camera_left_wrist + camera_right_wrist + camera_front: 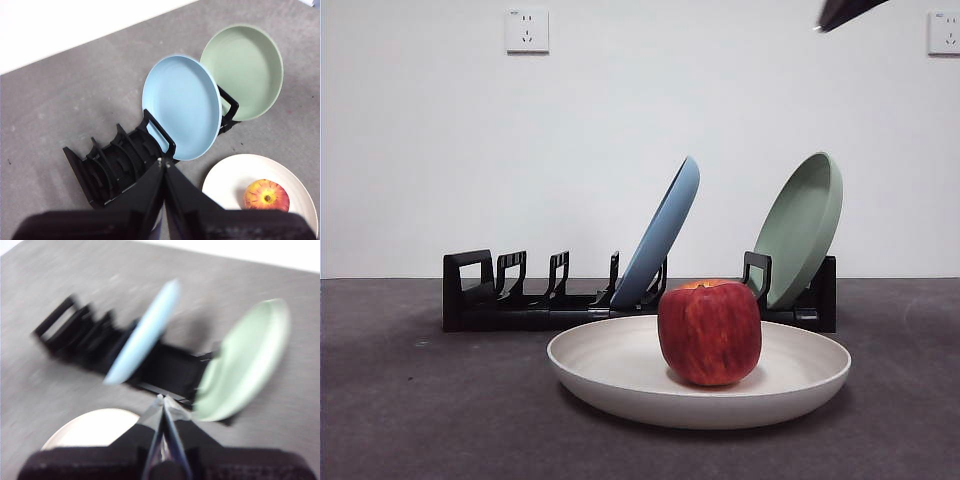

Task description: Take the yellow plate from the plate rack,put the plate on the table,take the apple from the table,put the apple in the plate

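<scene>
The yellow plate (620, 375), pale cream, lies flat on the table (400, 420) in front of the plate rack (530, 300). The apple (710, 332) stands upright in the plate's middle. The left wrist view shows the plate (230, 182) with the apple (266, 195) in it, beside the rack (112, 165). My left gripper (164, 162) is shut and empty, high above the rack. My right gripper (161, 401) is shut and empty, high above the plate (90, 427); its view is blurred. A black tip (845, 12) shows at the top right of the front view.
A blue plate (665, 235) and a sage-green plate (805, 225) lean in the rack's slots, just behind the cream plate. Several rack slots at the left stand empty. A white wall with two sockets closes the back.
</scene>
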Controlling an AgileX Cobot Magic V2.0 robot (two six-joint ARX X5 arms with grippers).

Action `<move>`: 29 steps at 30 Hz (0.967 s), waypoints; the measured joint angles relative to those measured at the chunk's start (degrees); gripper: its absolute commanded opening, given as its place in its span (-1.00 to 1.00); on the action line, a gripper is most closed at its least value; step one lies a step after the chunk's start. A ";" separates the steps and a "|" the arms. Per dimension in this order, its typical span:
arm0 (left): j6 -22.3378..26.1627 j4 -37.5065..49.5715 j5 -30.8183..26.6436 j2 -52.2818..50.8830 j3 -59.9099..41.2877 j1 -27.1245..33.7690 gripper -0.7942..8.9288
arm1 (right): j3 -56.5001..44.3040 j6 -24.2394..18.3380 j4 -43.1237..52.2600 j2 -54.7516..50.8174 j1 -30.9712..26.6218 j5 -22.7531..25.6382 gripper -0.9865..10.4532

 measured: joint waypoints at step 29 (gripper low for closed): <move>-11.30 31.61 -9.16 -42.60 -61.70 -5.53 -0.86 | -46.88 14.01 17.90 -36.35 12.09 13.92 -0.85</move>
